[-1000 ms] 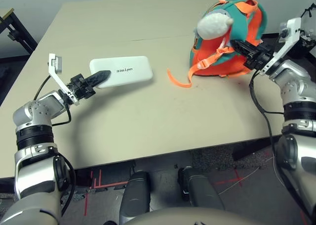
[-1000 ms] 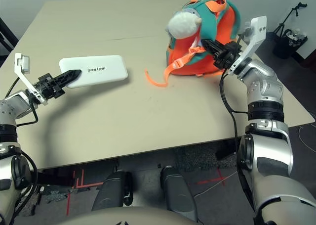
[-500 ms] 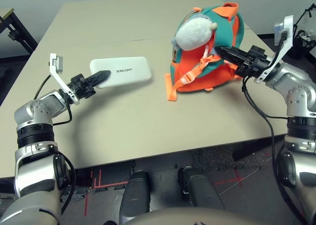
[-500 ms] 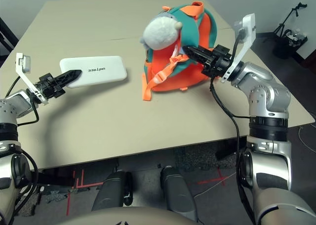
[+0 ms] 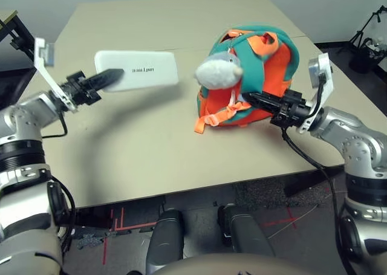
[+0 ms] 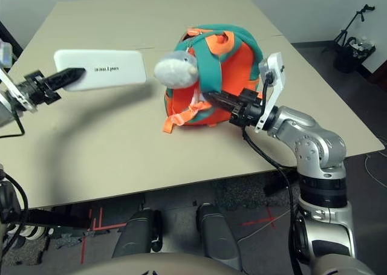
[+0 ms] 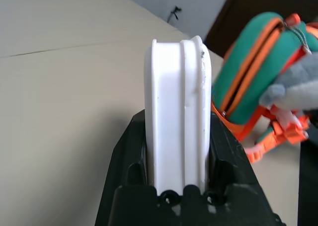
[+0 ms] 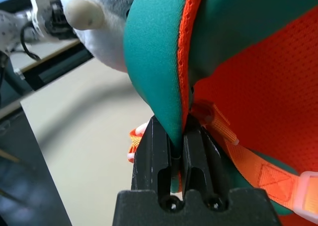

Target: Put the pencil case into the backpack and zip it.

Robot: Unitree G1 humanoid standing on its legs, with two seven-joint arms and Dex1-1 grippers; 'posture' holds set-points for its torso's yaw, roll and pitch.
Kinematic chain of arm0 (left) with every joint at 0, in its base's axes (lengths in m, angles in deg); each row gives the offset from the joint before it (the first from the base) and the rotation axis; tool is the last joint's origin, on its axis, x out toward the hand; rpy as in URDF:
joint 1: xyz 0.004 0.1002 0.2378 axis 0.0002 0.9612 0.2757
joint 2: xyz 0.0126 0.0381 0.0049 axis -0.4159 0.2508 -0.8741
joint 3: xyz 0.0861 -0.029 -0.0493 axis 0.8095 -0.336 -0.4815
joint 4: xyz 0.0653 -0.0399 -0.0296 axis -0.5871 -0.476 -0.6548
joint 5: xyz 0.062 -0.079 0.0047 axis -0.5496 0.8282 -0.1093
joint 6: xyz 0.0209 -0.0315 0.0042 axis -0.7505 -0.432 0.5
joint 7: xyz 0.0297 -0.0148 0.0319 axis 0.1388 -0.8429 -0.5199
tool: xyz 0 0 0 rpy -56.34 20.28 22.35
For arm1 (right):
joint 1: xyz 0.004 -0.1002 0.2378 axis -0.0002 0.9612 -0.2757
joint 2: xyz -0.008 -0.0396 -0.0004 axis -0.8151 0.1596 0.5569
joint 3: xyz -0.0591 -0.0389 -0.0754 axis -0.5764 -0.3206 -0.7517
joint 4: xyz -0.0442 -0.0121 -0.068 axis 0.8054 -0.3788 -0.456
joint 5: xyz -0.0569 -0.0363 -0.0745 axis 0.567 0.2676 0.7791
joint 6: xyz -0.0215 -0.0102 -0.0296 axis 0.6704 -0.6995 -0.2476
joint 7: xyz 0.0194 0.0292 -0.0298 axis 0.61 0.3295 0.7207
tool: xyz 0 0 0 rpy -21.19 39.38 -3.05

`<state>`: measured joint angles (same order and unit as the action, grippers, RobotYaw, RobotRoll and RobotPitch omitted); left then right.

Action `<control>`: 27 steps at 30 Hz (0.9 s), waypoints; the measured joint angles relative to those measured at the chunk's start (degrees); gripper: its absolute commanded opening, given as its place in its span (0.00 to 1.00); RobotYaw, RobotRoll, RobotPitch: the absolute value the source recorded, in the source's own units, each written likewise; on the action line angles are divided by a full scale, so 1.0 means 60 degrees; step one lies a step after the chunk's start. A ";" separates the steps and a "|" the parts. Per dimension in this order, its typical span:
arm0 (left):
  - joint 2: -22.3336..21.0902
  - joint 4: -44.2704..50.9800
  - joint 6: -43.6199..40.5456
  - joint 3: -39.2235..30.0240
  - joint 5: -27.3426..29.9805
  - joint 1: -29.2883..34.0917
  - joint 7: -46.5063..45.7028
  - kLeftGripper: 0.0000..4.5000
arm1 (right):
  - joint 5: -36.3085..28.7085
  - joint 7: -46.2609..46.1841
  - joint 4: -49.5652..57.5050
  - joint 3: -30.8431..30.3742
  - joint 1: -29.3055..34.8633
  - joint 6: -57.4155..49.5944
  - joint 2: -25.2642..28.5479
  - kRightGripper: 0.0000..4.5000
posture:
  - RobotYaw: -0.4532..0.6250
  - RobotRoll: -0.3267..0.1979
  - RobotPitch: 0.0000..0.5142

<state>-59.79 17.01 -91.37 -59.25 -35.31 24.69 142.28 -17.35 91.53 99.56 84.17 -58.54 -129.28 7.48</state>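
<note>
My left gripper (image 5: 115, 77) is shut on one end of the white pencil case (image 5: 142, 71) and holds it tilted up on its long edge in the air over the table's left half. In the left wrist view the pencil case (image 7: 179, 112) stands edge-on between the two black fingers. The teal and orange backpack (image 5: 275, 63) sits upright right of the table's middle, its grey plush fish charm (image 5: 219, 72) hanging toward the pencil case. My right gripper (image 5: 251, 97) is shut on a teal edge of the backpack (image 8: 154, 62) low on its near side.
An orange strap end (image 5: 202, 125) trails from the backpack onto the beige table (image 5: 151, 148). There is bare tabletop between the two grippers and in front of the backpack. A black stand (image 5: 372, 42) is on the floor beyond the table's right edge.
My left gripper has lifted the pencil case off the table. My right gripper has pulled the backpack from the far right toward the table's middle, turning it.
</note>
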 measured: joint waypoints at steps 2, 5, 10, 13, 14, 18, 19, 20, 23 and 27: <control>-0.0269 0.0034 0.0012 0.0292 -0.0095 -0.0184 0.0298 0.30 | 0.0040 0.0061 -0.0032 -0.0069 0.0003 0.0117 0.0016 0.00 | 0.37 0.62 0.16; -0.0428 0.0238 0.0107 0.0371 -0.0101 -0.0782 0.0576 0.30 | 0.0078 0.0197 -0.0181 -0.0101 0.0023 0.0262 0.0136 0.00 | 0.37 0.62 0.15; -0.0503 0.0328 0.0622 0.0457 -0.0166 -0.1784 0.0802 0.30 | 0.0215 0.0397 -0.0377 -0.0133 0.0115 0.0507 0.0265 0.00 | 0.37 0.62 0.16; -0.0301 0.0283 0.0901 0.0618 -0.0313 -0.2196 0.0872 0.30 | 0.0271 0.0462 -0.0469 -0.0138 0.0191 0.0623 0.0322 0.00 | 0.37 0.62 0.16; -0.0262 0.0258 0.0954 0.0738 -0.0359 -0.2313 0.0980 0.30 | 0.0275 0.0481 -0.0505 -0.0139 0.0197 0.0647 0.0324 0.00 | 0.37 0.62 0.16; -0.0141 0.0049 0.1082 0.1261 -0.0528 -0.2774 0.1631 0.30 | 0.0322 0.0489 -0.0584 -0.0145 0.0225 0.0717 0.0323 0.00 | 0.36 0.62 0.17; -0.0102 -0.0026 0.1082 0.1314 -0.0539 -0.2845 0.1732 0.30 | 0.0322 0.0488 -0.0583 -0.0145 0.0228 0.0728 0.0321 0.00 | 0.35 0.62 0.17; -0.0067 -0.0092 0.1083 0.1419 -0.0572 -0.2926 0.1872 0.30 | 0.0322 0.0485 -0.0583 -0.0144 0.0247 0.0754 0.0321 0.00 | 0.35 0.62 0.17; 0.0030 -0.0148 0.1088 0.1768 -0.0743 -0.3004 0.2346 0.30 | 0.0322 0.0440 -0.0577 -0.0139 0.0332 0.0788 0.0319 0.00 | 0.34 0.62 0.17; 0.0183 -0.0380 0.1102 0.1953 -0.0825 -0.3004 0.2640 0.30 | 0.0318 0.0358 -0.0552 -0.0128 0.0495 0.0811 0.0315 0.00 | 0.34 0.62 0.16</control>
<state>-58.69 14.73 -84.75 -47.53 -40.26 6.66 158.13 -15.44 93.67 96.25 83.41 -55.57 -124.41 9.38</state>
